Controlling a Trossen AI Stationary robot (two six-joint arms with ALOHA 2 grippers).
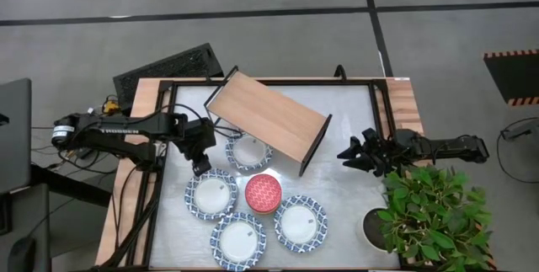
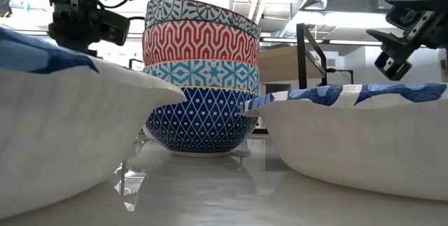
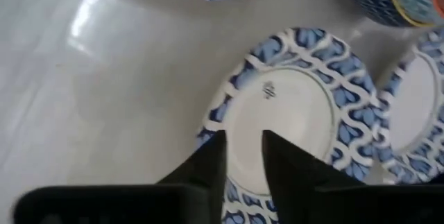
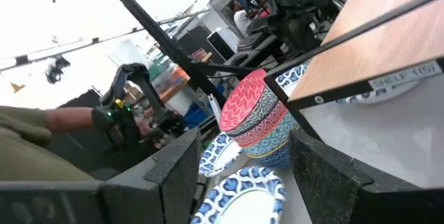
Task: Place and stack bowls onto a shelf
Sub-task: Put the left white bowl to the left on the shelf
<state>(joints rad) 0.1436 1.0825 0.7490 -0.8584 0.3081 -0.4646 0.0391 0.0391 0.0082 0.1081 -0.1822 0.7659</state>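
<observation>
Four white bowls ring the patterned bowl on the counter, shelf bare. Left gripper, fingers slightly parted and empty, hovers above one rim: straddle it squarely, then clamp. Right gripper waits, released.

Left gripper above bowl; bowl stack beside it, shelf beyond; right gripper well apart.

The left gripper hung low with fingers slightly parted; the right gripper waited, jaws wide.
</observation>
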